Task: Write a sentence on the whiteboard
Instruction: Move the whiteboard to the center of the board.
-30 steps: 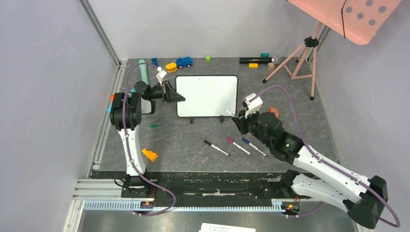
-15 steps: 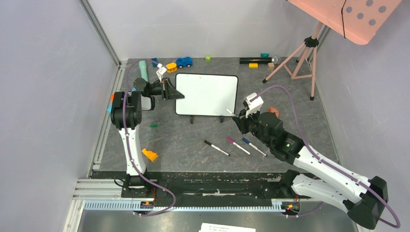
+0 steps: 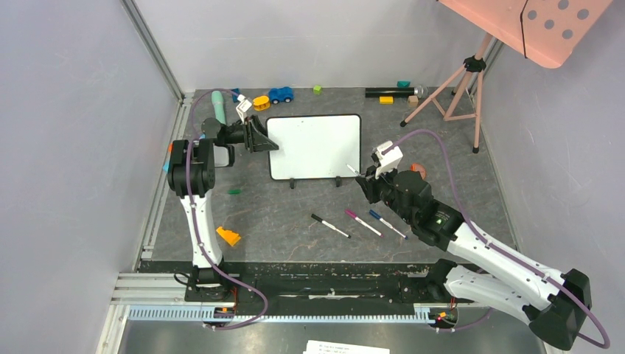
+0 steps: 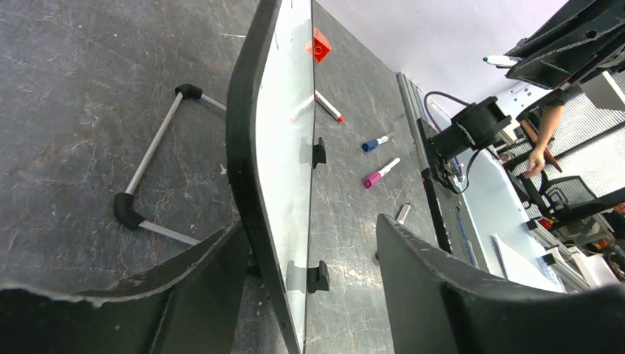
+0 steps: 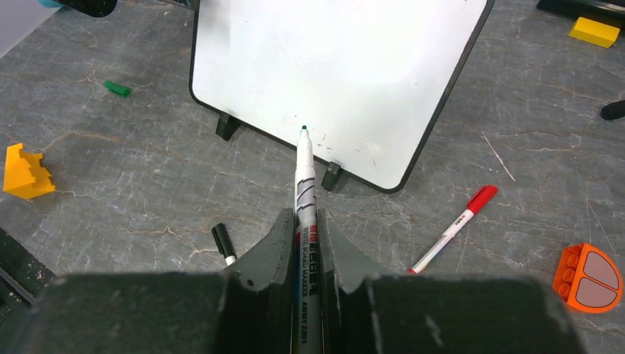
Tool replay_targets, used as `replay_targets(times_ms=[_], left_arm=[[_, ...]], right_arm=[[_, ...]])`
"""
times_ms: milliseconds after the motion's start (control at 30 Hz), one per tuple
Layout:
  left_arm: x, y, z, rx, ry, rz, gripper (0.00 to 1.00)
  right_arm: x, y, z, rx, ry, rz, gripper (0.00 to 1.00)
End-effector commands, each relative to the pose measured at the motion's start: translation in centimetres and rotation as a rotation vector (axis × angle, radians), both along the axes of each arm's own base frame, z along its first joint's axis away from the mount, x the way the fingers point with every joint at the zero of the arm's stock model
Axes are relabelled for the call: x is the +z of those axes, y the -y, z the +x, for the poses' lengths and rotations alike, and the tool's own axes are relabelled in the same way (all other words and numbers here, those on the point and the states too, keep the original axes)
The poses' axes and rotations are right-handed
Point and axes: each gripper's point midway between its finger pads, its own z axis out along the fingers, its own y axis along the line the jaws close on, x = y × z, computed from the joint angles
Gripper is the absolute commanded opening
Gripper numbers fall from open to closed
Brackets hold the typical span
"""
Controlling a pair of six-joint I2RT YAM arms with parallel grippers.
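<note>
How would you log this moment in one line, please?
left gripper: open, straddling left edge of small black-framed white whiteboard | right gripper: shut on white green-tipped marker, tip toward board | writing: none yet

From the right wrist, the whiteboard point(image 5: 332, 66) ran off the top edge. The rear end of the marker point(image 5: 304, 184) was hidden inside my right gripper point(image 5: 304, 221), which covered most of a black-capped pen point(image 5: 222, 240). From the left wrist, the whiteboard sat nearly edge-on, its face unreadable, and the left gripper point(image 4: 309, 225) was cropped at the bottom. Overhead, the pink panel point(image 3: 545, 29) ran out of frame.
</note>
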Motion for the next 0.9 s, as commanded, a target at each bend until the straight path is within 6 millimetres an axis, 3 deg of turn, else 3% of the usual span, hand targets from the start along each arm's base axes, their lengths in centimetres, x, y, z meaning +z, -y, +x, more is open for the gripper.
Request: replay_targets(times_ms=[0,133,200,367,467,700,867], left_arm=[[0.0,-0.8,-0.8,-0.058,0.099,0.043,0.73],[0.1,-1.0,-0.9,-0.050,0.107,0.042,0.87],[0.3,-1.5,-0.9,-0.021,0.126,0.035,0.99],[1.2,-4.6,-0.1,0.188,0.167,-0.009,1.00],[2.9,-5.7,0.5,0.256,0.189,-0.024,1.00],[6.6,-5.9,0.4,0.391,0.223,-0.080,1.00],[6.7,-6.3,0.1,0.517,0.143,-0.137,1.00]], right_arm=[[0.9,0.3,0.5,-0.019,0.034,0.014,0.00],[1.0,0.2,0.5,-0.017,0.034,0.015,0.00],[1.2,0.2,0.4,-0.012,0.037,0.015,0.00],[1.2,0.3,0.3,-0.011,0.041,0.012,0.00],[1.3,0.4,0.3,-0.010,0.042,0.011,0.00],[1.2,0.8,0.2,-0.022,0.042,0.012,0.00],[1.2,0.4,0.2,-0.011,0.033,0.017,0.00]])
